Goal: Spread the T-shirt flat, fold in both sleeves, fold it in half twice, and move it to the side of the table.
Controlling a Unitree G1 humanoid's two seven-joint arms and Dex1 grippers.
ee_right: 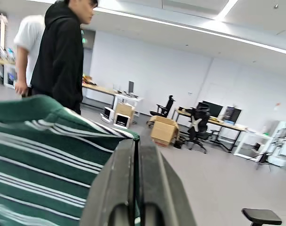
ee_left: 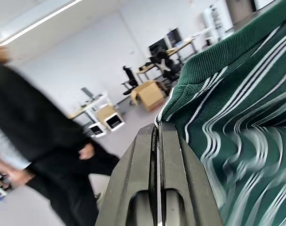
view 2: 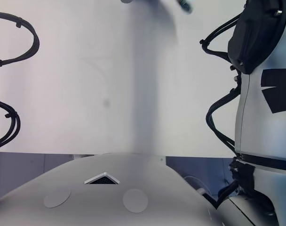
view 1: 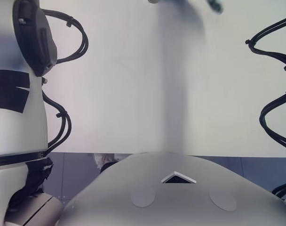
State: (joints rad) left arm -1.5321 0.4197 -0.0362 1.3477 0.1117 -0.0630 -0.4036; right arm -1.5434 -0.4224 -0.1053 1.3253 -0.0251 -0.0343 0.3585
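**A:** left gripper (ee_left: 158, 129) state?
**B:** Fingers pressed flat together, only a hairline slit between them. The T-shirt (ee_left: 237, 108) edge comes out right at the tips, so it reads as clamped on fabric.
**A:** right gripper (ee_right: 135, 141)?
**B:** Same. Fingers closed against each other, with a corner of the shirt's edge caught at the tips.
**A:** Where's the shirt overall?
**B:** Strung off both sets of fingertips. From each gripper it runs away to one side of the fingers. It's dark green knit with thin white stripes and a ribbed band along the edge. Open room sits behind it in both wrist views.
**A:** Head camera?
**B:** The white table (view 1: 133, 84) is directly below, its near edge just ahead of the robot. The left arm (view 1: 20, 75) and right arm (view 2: 265, 94) rise at the two sides, with black cables (view 1: 67, 42) looping off them. There are blurred dark shapes (view 1: 216, 5) at the table's far side, but I can't tell what they are.
**A:** Behind the shirt?
**B:** Grey floor (ee_right: 218, 183), then a cardboard box (ee_right: 163, 132) and a black office chair (ee_right: 198, 125). Desks (ee_right: 218, 123) stand along a white wall (ee_right: 147, 70).
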